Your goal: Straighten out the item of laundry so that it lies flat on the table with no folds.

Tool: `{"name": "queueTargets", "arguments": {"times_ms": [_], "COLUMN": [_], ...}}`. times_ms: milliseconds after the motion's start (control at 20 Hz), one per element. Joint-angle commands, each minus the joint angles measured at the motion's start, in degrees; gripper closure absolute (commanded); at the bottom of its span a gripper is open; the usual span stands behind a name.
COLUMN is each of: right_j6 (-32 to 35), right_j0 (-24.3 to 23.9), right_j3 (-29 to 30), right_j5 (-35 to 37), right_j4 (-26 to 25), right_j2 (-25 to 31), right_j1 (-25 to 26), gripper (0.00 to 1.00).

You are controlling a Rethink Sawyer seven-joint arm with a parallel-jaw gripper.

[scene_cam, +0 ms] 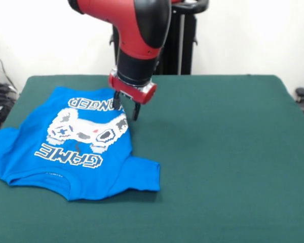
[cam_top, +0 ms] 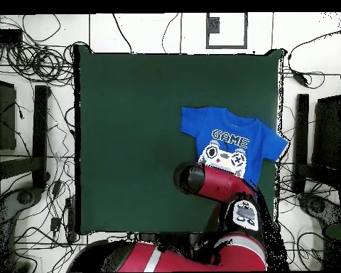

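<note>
The item of laundry (scene_cam: pixel 76 144) is a bright blue T-shirt lying print up on the left part of the table (scene_cam: pixel 223 152), collar towards the near edge. Its hem end looks bunched, and part of the lower lettering is hidden. My gripper (scene_cam: pixel 126 108) hangs at the hem's right corner with its fingers apart; one fingertip (scene_cam: pixel 116 105) is over the blue cloth and the other is just beside its edge. In the overhead view the shirt (cam_top: pixel 234 135) lies close to the right edge of the table (cam_top: pixel 131 135), and the arm (cam_top: pixel 216 183) hides the hem and the gripper.
The shirt's left sleeve (scene_cam: pixel 0 147) reaches the table's left edge. Cables (cam_top: pixel 31 64) and black stands (cam_top: pixel 40 135) surround the table on the floor. A wide stretch of green top lies to the right of the shirt in the front view.
</note>
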Motion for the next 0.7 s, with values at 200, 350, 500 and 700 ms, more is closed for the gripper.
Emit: {"name": "queueTargets", "arguments": {"times_ms": [200,350,500,700], "right_j6": [5.9,6.4,7.2,8.0], "right_j0": [5.0,5.9,7.2,9.1], "right_j3": [-1.4,-2.5,-3.8,-5.1], "right_j5": [-1.9,-0.9,0.2,0.9], "right_j4": [-4.1,-4.1,-3.8,-3.6], "right_j2": [0.2,-0.5,-1.8,-4.2], "right_j1": [5.7,5.9,6.6,7.5], "gripper": [0.0,0.0,0.0,0.0]}}
